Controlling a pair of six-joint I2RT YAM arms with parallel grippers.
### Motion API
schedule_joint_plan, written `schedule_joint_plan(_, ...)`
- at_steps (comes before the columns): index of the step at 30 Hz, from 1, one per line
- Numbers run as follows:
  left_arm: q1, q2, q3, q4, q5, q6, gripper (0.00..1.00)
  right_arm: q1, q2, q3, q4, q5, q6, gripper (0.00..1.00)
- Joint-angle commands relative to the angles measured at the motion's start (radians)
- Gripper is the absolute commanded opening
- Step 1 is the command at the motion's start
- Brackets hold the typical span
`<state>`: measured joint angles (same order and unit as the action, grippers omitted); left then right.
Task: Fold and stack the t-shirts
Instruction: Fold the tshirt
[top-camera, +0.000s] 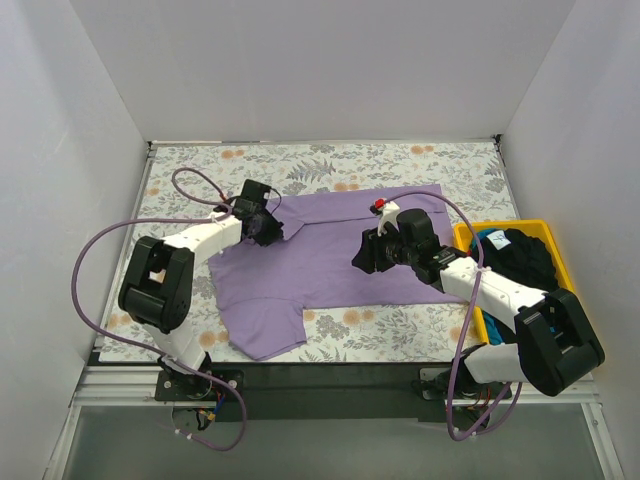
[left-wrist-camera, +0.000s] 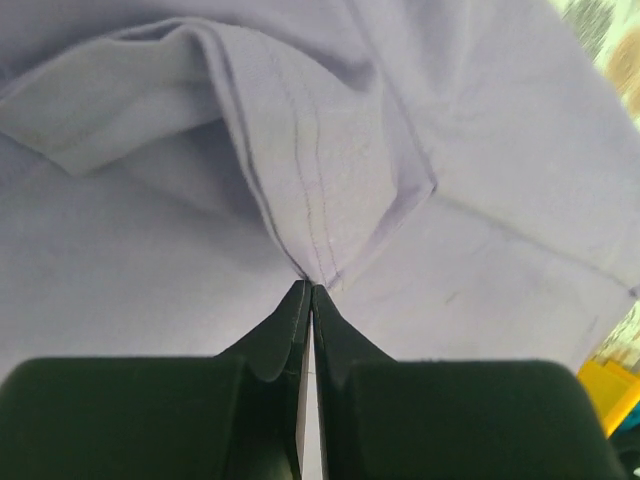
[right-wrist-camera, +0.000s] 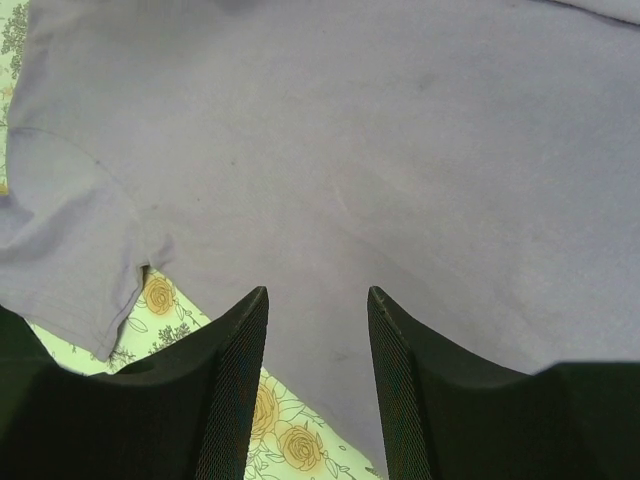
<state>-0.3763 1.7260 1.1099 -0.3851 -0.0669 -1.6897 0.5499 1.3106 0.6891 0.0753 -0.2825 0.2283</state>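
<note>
- In the top view, the purple shirt (top-camera: 340, 255) lies spread out in the middle of the flowery table cover (top-camera: 200, 170). The left gripper (top-camera: 266, 228) sits at the shirt's far left corner, where the cloth is bunched up a little. The right gripper (top-camera: 363, 256) is over the middle of the shirt. A black shirt (top-camera: 528, 258) and a blue shirt (top-camera: 488, 240) lie in a heap in the yellow tray (top-camera: 462, 236) on the right.
- In the left wrist view, the left gripper is squeezed tight on a pinch of purple cloth. A stitched edge runs right down into its tips.
- In the right wrist view, the right gripper's fingers (right-wrist-camera: 235, 370) stand apart with nothing between them. Flat purple cloth lies under them, and a sleeve (right-wrist-camera: 70, 240) lies off to one side. It is hard to tell if the fingers touch the cloth.
- The step in hand looks like the first fold of the purple shirt, and no stack has been made yet.
- Next, the left arm likely needs to let go of its pinched edge and grip the shirt again. The right gripper may need to press down or grab an edge too, so the cloth does not slide.
</note>
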Motion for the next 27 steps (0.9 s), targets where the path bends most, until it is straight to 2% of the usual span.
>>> schedule_joint_plan(1, -0.039, -0.055, -0.050, -0.031, 0.065, -0.050, 0.00, -0.005, -0.016, 0.006, 0.018, -0.023, -0.012, 0.51)
schedule_joint_plan(7, -0.104, -0.089, -0.102, -0.029, 0.065, -0.097, 0.03, -0.005, 0.007, 0.012, 0.020, -0.060, -0.021, 0.51)
schedule_joint_plan(8, -0.108, -0.094, -0.108, -0.031, 0.065, -0.100, 0.07, -0.005, 0.012, 0.016, 0.021, -0.064, -0.024, 0.51)
schedule_joint_plan(11, -0.121, -0.103, -0.125, -0.026, 0.097, -0.100, 0.13, -0.005, 0.042, 0.032, 0.021, -0.086, -0.024, 0.52)
schedule_joint_plan(14, -0.121, -0.132, -0.133, -0.028, 0.079, -0.085, 0.27, -0.004, 0.075, 0.059, 0.024, -0.104, -0.023, 0.52)
schedule_joint_plan(16, -0.113, -0.181, -0.131, -0.032, 0.018, -0.070, 0.38, -0.004, 0.102, 0.085, 0.030, -0.109, -0.018, 0.52)
schedule_joint_plan(20, -0.046, -0.239, -0.139, -0.060, -0.057, -0.012, 0.43, 0.001, 0.160, 0.133, 0.037, -0.132, -0.012, 0.52)
schedule_joint_plan(25, 0.105, -0.273, -0.177, -0.046, -0.047, -0.010, 0.42, 0.013, 0.188, 0.151, 0.040, -0.138, -0.003, 0.52)
schedule_joint_plan(26, 0.118, -0.275, -0.183, -0.040, -0.044, -0.016, 0.47, 0.016, 0.190, 0.151, 0.041, -0.138, -0.003, 0.52)
schedule_joint_plan(27, 0.143, -0.272, -0.188, -0.034, -0.043, -0.025, 0.48, 0.018, 0.188, 0.147, 0.040, -0.138, 0.000, 0.52)
